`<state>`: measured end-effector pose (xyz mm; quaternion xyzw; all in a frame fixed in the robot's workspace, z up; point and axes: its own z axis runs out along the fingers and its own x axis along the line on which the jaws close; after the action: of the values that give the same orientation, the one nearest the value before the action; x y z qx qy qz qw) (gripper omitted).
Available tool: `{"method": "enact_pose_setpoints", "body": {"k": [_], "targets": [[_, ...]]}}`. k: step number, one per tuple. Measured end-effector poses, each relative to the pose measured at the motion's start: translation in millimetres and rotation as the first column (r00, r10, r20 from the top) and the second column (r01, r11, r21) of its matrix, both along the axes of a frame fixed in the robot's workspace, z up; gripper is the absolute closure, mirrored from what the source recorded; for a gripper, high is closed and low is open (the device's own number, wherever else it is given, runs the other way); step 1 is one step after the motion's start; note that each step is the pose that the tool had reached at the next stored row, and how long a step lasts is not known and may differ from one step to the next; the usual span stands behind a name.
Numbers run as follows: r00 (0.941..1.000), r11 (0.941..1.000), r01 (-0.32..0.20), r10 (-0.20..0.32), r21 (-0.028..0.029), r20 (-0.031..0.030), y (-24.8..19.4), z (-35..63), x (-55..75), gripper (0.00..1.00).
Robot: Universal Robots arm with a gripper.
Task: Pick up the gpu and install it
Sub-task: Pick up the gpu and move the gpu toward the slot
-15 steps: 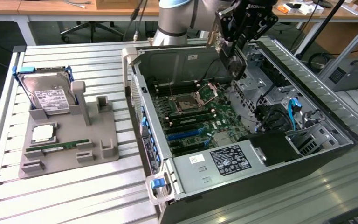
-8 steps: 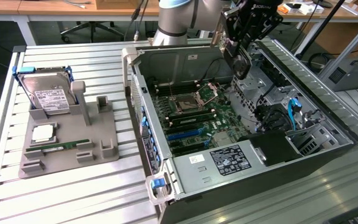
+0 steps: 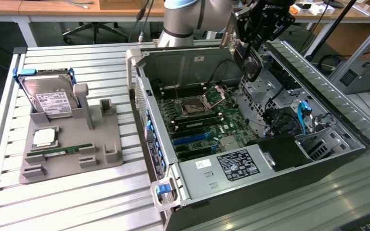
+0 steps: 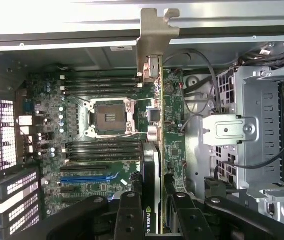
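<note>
The black gripper (image 4: 152,212) is partly closed on the gpu (image 4: 151,160), a thin flat black card with a silver metal end bracket, clamping it edge-on between the fingers (image 4: 129,215). The gripper (image 3: 254,41) holds the gpu (image 3: 252,67) above the open grey computer case (image 3: 172,62). Below the gripper lies the green motherboard (image 4: 107,150). Well away from the gripper, a grey holder (image 3: 69,144) on the slatted metal table (image 3: 75,202) carries a silver hard drive (image 3: 51,98).

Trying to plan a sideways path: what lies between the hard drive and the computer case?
Exterior view: two upright posts of the gray holder stand between hard drive and computer case, then a bare strip of slatted table.
</note>
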<state>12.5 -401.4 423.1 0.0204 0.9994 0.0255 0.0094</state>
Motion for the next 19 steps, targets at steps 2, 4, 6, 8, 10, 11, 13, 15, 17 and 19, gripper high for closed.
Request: {"method": "enact_pose_setpoints", "body": {"k": [2, 4, 6, 8, 10, 11, 13, 15, 17, 19], "targets": [[1.0, 1.0, 0.0, 0.0, 0.0, 0.0, 0.0, 0.0, 4.3, 0.73], [1.0, 1.0, 0.0, 0.0, 0.0001, 0.0, 0.0, 0.0, 8.3, 0.73], [1.0, 1.0, 0.0, 0.0, 0.0, 0.0, 0.0, 0.0, 10.8, 0.73], [1.0, 1.0, 0.0, 0.0, 0.0, 0.0, 0.0, 0.0, 10.8, 0.73], [1.0, 1.0, 0.0, 0.0, -0.0001, 0.0, 0.0, 0.0, 10.8, 0.73], [1.0, 1.0, 0.0, 0.0, 0.0, 0.0001, 0.0, 0.0, 12.3, 0.73], [1.0, 1.0, 0.0, 0.0, 0.0, 0.0, 0.0, 0.0, 18.6, 0.73], [1.0, 1.0, 0.0, 0.0, 0.0, 0.0, 0.0, 0.0, 22.0, 0.73], [1.0, 1.0, 0.0, 0.0, 0.0, 0.0, -0.1, 0.0, 25.2, 0.73], [1.0, 1.0, 0.0, 0.0, 0.0, 0.0, 0.0, 0.0, 29.1, 0.73]]}}
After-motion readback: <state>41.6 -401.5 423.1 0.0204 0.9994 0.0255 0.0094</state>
